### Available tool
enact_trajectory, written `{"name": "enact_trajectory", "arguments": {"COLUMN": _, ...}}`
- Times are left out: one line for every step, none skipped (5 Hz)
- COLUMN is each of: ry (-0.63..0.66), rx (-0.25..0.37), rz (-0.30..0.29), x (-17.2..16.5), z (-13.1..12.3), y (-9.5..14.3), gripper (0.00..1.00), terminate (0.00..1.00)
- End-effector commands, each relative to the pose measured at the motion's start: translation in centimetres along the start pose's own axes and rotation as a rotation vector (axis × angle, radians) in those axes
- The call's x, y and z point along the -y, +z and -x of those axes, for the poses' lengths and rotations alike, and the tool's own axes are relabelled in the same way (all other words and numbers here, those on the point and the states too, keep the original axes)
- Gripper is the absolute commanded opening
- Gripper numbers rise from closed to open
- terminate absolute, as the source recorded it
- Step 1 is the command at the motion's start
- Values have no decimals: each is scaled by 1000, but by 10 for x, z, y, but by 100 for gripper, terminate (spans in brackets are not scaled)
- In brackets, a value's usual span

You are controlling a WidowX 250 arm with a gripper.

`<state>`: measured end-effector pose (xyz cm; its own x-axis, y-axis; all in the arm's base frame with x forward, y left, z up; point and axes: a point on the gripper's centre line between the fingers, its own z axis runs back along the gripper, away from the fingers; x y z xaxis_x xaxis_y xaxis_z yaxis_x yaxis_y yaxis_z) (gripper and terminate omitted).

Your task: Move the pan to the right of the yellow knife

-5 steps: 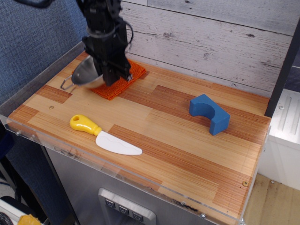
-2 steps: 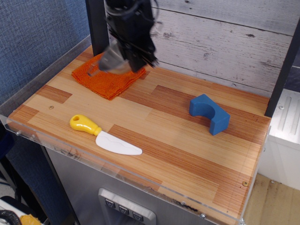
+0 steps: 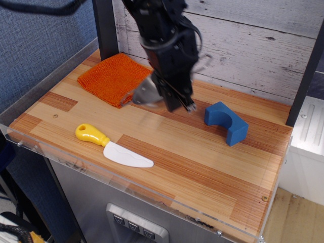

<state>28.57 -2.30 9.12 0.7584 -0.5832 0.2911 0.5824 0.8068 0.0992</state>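
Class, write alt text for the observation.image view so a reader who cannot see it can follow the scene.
A black robot gripper carries a shiny steel pan above a wooden table, between an orange cloth and a blue arch block. A yellow knife lies near the table's front edge.

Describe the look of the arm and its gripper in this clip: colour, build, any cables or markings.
The arm is black throughout, a chunky, boxy build with a matte finish. Thin dark cables loop off its sides near the wrist. The gripper is also black, narrowing to slim dark fingers with a small pale tip visible at the lower end. No logos or markings can be made out; motion blur softens the detail.
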Motion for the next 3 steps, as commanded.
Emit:
{"name": "enact_trajectory", "arguments": {"ry": -164, "rx": 20, "rz": 42, "x": 55, "z": 5, "y": 8, "gripper": 0, "terminate": 0}}
{"name": "enact_trajectory", "arguments": {"ry": -217, "rx": 12, "rz": 56, "x": 70, "z": 10, "y": 3, "gripper": 0, "terminate": 0}}
{"name": "enact_trajectory", "arguments": {"ry": -248, "rx": -3, "rz": 62, "x": 82, "z": 8, "y": -8, "gripper": 0, "terminate": 0}}
